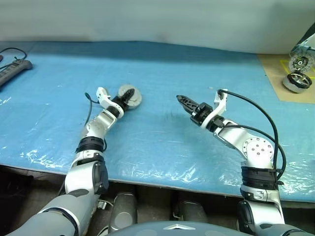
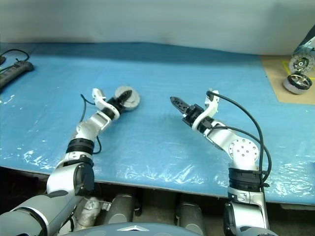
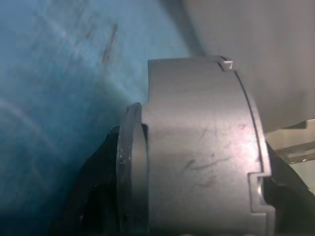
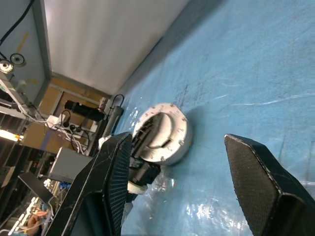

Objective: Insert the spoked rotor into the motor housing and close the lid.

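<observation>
The motor housing (image 1: 134, 96) is a round silver-grey puck low over the blue table cover, left of centre. Its lid (image 4: 167, 127) is folded down on it, plain grey face outward. My left gripper (image 1: 128, 100) is shut on the housing, one black finger (image 1: 129, 97) lying across its top. In the left wrist view the housing (image 3: 197, 147) sits side-on between the fingers (image 3: 93, 196). My right gripper (image 1: 185, 102) hangs open and empty in the air, well apart to the right, its fingers (image 4: 115, 167) partly spread and pointing toward the housing. The spoked rotor is hidden.
A second hinged motor (image 1: 298, 81) with its disc (image 1: 300, 62) raised stands on a brown board (image 1: 275, 73) at the far right. A black power strip (image 1: 15, 70) and cable lie at the far left. The table's front edge (image 1: 162, 181) runs just before my arms.
</observation>
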Tool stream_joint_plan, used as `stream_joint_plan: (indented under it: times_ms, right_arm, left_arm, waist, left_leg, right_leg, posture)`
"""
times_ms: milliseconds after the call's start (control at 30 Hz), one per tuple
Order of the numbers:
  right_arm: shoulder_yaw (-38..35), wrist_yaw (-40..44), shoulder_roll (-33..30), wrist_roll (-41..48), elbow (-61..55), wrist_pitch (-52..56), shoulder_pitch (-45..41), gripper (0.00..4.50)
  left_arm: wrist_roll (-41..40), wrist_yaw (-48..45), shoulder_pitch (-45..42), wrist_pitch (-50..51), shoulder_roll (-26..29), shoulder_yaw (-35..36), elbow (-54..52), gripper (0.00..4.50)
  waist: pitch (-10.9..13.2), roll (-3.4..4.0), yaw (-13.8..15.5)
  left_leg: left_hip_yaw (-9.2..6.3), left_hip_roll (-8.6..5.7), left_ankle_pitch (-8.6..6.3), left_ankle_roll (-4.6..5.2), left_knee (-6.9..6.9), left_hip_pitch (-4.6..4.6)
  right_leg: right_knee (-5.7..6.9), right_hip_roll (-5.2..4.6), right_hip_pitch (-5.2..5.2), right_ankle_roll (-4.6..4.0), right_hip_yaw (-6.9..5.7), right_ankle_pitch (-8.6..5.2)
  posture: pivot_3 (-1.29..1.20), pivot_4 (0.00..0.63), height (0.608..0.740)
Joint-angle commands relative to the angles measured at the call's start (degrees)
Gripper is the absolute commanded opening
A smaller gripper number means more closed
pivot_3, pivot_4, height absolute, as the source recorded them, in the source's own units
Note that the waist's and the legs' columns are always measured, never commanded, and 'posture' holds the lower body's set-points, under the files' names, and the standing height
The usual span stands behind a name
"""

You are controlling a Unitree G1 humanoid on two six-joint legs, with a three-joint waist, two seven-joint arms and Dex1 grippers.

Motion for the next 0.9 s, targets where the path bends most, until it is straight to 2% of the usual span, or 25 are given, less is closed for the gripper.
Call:
stream_joint_plan:
  times_ms: [33, 67, 200, 233, 433, 500, 633, 700, 733, 800, 900]
  right_arm:
    - [0.3, 1.68, -0.05, -1.21, -3.69, -0.14, -0.23, 3.13]
    - [0.49, 1.65, 0.21, -1.7, -3.71, -0.15, -0.1, 3.19]
    - [0.96, 1.96, 1.29, -2.34, -4.4, 0.19, 0.47, 3.19]
    - [1.29, 2.3, 1.3, -2.57, -4.76, 0.45, 0.69, 3.19]
    - [1.76, 3.9, 1.6, -3.38, -5.65, 0.79, 1.92, 3.19]
    - [1.97, 4.61, 1.37, -4.38, -5.79, 0.66, 2.04, 3.19]
    - [3.39, 7.15, -0.72, -10.56, -9.02, -1.38, 3.23, 3.19]
    - [6.79, 7.2, -3.78, -21.65, -14.07, -6.84, 4.91, 3.19]
    - [10.98, 5.95, -6.83, -31.13, -16.72, -10.57, 6.43, 3.19]
    - [16.41, 4.5, -10.45, -43.49, -18.99, -15.7, 8.7, 3.19]
    - [16.91, 2.78, -12.0, -50.45, -21.35, -17.7, 13.92, 3.19]
  left_arm:
    - [1.87, -1.6, -2.09, -1.87, 0.06, -0.6, 0.86, 2.7]
    - [2.72, -1.15, -2.1, -2.43, 0.12, -0.75, 1.61, 3.19]
    - [4.82, -0.08, -2.54, -4.31, 2.04, 0.01, 3.63, 4.38]
    - [5.31, -0.08, -2.62, -4.44, 3.19, 0.25, 3.93, 4.47]
    - [7.13, -4.86, -1.5, -5.83, 10.47, 0.58, 2.41, 4.47]
    - [3.9, -9.04, -0.05, -3.13, 11.74, 1.75, -3.06, 4.47]
    - [2.87, -13.7, 5.82, 2.01, 13.9, -1.67, -18.54, 4.47]
    - [5.84, -13.28, 10.56, 0.04, 13.67, -5.38, -28.5, 4.47]
    - [8.15, -12.18, 14.4, -1.29, 13.27, -8.19, -35.33, 4.47]
    - [11.75, -10.59, 19.77, -3.55, 12.82, -12.13, -43.81, 4.47]
    - [18.82, -8.82, 29.09, -10.96, 10.8, -18.91, -54.14, 4.47]
  waist:
    - [0.0, 0.0, 0.0]
    - [0.0, 0.0, 0.0]
    - [-0.01, 0.01, -0.07]
    - [-0.01, 0.02, -0.23]
    - [-0.01, 0.02, -0.74]
    - [-0.01, 0.02, -0.53]
    - [-0.01, 0.02, -0.09]
    - [-0.01, 0.03, -0.03]
    - [-0.01, 0.03, 0.03]
    - [-0.01, 0.02, -0.06]
    - [-0.01, 0.02, -0.34]
  left_leg:
    - [-0.05, 0.01, 0.0, 0.0, 0.01, 0.01]
    - [-0.07, 0.02, 0.0, 0.0, 0.02, 0.03]
    - [-0.1, 0.03, 0.0, 0.01, 0.03, 0.31]
    - [-0.1, 0.04, 0.0, 0.01, 0.03, 0.41]
    - [-0.07, 0.23, 0.02, -0.02, 0.0, 0.61]
    - [-0.07, 0.21, 0.02, -0.02, -0.01, 0.54]
    - [-0.06, 0.21, 0.02, -0.02, -0.01, 0.33]
    - [-0.06, 0.21, 0.02, -0.02, -0.04, 0.33]
    - [-0.05, 0.2, 0.02, -0.02, -0.05, 0.32]
    - [-0.04, 0.2, 0.01, -0.02, -0.08, 0.34]
    - [-0.03, 0.23, 0.0, -0.03, -0.18, 0.47]
  right_leg:
    - [0.01, -0.02, 0.04, -0.01, -0.1, 0.01]
    - [0.01, -0.02, 0.08, -0.03, -0.13, 0.01]
    - [-0.02, -0.1, 0.43, -0.05, -0.22, 0.01]
    - [-0.04, -0.1, 0.55, -0.06, -0.22, 0.0]
    - [-0.07, -0.04, 0.61, -0.3, -0.3, 0.0]
    - [-0.1, -0.05, 0.57, -0.32, -0.31, 0.0]
    - [-0.07, -0.1, 0.44, -0.47, -0.44, -0.07]
    - [-0.06, -0.11, 0.45, -0.59, -0.45, -0.14]
    - [-0.09, -0.12, 0.45, -0.59, -0.45, -0.14]
    - [-0.17, -0.12, 0.52, -0.49, -0.45, -0.08]
    - [-0.19, -0.09, 0.57, -0.32, -0.44, -0.05]
  posture:
    - [0.0, 0.15, 0.74]
    - [0.0, 0.15, 0.74]
    - [0.0, 0.15, 0.74]
    - [0.0, 0.15, 0.74]
    - [0.0, 0.15, 0.74]
    - [0.0, 0.15, 0.74]
    - [0.0, 0.15, 0.74]
    - [0.0, 0.15, 0.74]
    - [0.0, 0.15, 0.74]
    - [0.0, 0.15, 0.74]
    - [0.0, 0.15, 0.74]
